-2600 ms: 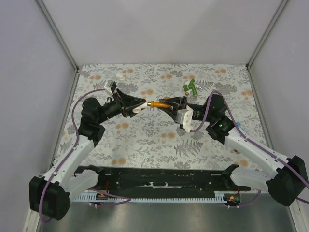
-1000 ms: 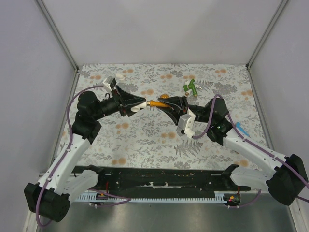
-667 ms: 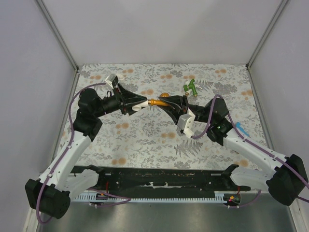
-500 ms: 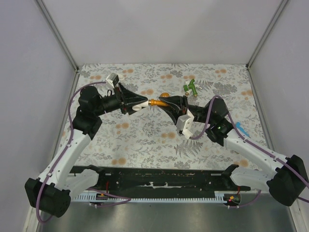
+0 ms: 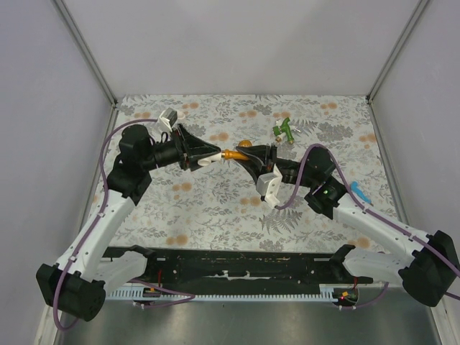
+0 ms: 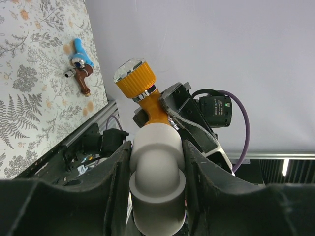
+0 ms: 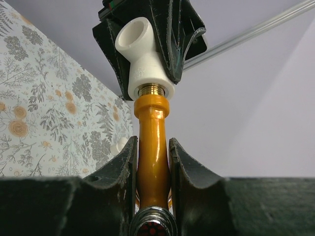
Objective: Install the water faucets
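Screwing the orange faucet (image 7: 153, 128) into the white fitting (image 7: 146, 59), aloft over the middle of the table (image 5: 215, 215), nearer its far edge. With right end effector (image 5: 250, 154) gripping faucet and left end effector (image 5: 207, 155) gripping fitting, align axes, twist gently.

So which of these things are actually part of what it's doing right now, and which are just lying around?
In use: orange faucet, gripped by the right hand; white elbow fitting, gripped by the left hand, meeting the faucet's threaded end.
Lying on the table: green faucet; blue faucet; dark red faucet, beside the blue one.
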You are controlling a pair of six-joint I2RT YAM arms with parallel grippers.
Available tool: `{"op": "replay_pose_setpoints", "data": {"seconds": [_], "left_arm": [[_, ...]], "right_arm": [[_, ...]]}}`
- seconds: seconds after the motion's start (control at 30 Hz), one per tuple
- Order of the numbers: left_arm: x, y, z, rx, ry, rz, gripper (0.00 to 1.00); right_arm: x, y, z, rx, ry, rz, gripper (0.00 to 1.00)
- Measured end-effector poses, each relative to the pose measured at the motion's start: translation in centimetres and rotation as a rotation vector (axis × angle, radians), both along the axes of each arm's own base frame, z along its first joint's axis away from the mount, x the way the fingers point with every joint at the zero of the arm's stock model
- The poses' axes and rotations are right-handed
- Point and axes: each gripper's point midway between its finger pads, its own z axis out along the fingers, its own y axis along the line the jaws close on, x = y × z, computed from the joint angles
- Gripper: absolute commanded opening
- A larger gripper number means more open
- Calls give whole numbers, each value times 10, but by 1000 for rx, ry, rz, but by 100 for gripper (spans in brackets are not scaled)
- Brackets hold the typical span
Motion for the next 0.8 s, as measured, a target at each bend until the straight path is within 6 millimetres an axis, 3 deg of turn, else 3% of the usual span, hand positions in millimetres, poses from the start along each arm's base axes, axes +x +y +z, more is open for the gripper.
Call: {"op": "replay_pose_setpoints", "data": {"seconds": [0.43, 0.8], "left_arm": [[-3, 1, -3, 40, -132, -25, 2], [-9, 2, -5, 137, -476, -107, 2]], "right_arm": [[-1, 3, -6, -30, 72, 12, 0], [-6, 5, -2, -104, 180, 45, 0]]}}
